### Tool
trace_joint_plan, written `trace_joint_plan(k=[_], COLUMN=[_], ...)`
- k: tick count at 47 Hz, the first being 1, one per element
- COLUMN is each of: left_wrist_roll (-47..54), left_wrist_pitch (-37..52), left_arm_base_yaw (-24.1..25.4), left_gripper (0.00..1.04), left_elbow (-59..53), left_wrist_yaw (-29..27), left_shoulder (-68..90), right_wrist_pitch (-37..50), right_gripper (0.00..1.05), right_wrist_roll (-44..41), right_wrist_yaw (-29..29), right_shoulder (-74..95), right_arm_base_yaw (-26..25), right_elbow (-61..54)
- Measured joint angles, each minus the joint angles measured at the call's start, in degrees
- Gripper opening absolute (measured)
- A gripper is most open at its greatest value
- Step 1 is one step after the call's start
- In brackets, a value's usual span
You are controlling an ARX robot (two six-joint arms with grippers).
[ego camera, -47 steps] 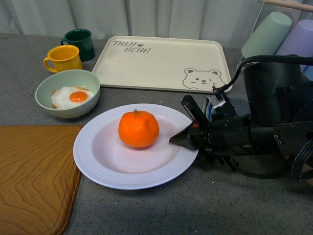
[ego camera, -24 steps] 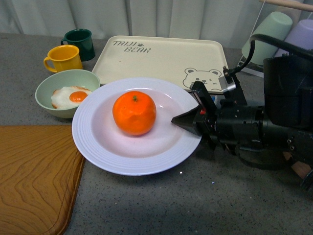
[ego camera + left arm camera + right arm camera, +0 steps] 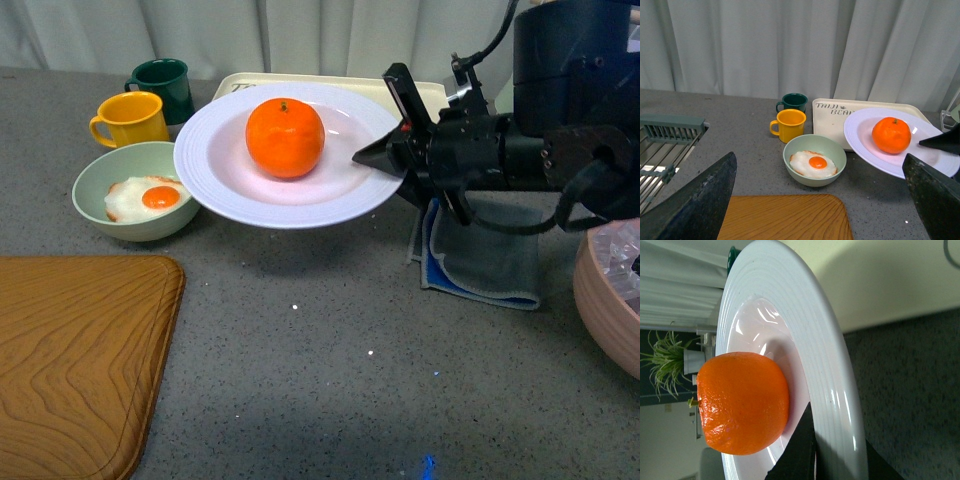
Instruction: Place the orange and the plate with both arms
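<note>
- My right hand is clenched on the rim of the plate, on the side toward the right edge of the worktop. A second ago the plate lay flat on the worktop. Now it hangs in the air, higher and closer to the far edge, with its shadow on the grey surface below.
- The orange has come along in the well of the plate and sits upright, stem spot up. I judge the one-sided hold steady enough so far, though the plate tips slightly.
- The plate now overlaps the beige tray, so I take the carry to be under way and the set-down still to come.
- My left hand is released, its fingers spread wide with nothing between them. It hangs near the left edge of the worktop, well apart from the plate.
- The lift has uncovered a grey-blue cloth beneath my right arm.
- In the front view the plate hides most of the tray and my lower finger. In the right wrist view the rim runs between two dark fingers, but the frame cuts them off.
- I cannot tell where the plate is meant to land.
</note>
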Motion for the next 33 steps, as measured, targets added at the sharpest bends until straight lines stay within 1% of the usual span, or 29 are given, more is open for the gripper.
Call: trace_joint_plan(k=[14, 22, 25, 33], left_wrist_roll=[0.0, 0.0, 0.0, 0.0], left_wrist_pitch=[0.0, 0.0, 0.0, 0.0], left_arm_base_yaw=[0.0, 0.0, 0.0, 0.0], left_gripper=[0.98, 0.98, 0.98, 0.98], left_elbow=[0.0, 0.0, 0.0, 0.0], left_wrist_yaw=[0.0, 0.0, 0.0, 0.0], left_shoulder=[0.0, 0.0, 0.0, 0.0], right_wrist_pitch=[-18.56, -28.74, -32.65, -39.39], right_gripper=[0.04, 0.04, 0.04, 0.04], right_wrist_roll=[-1.92, -2.64, -3.3, -4.94], right_wrist_yaw=[2.12, 5.07, 5.88, 8.74], right_shoulder=[12.76, 19.43, 21.35, 24.74], right_arm_base_yaw=[-0.22, -0.26, -0.33, -0.63], right_elbow=[27.19, 42.58, 47.01, 53.9])
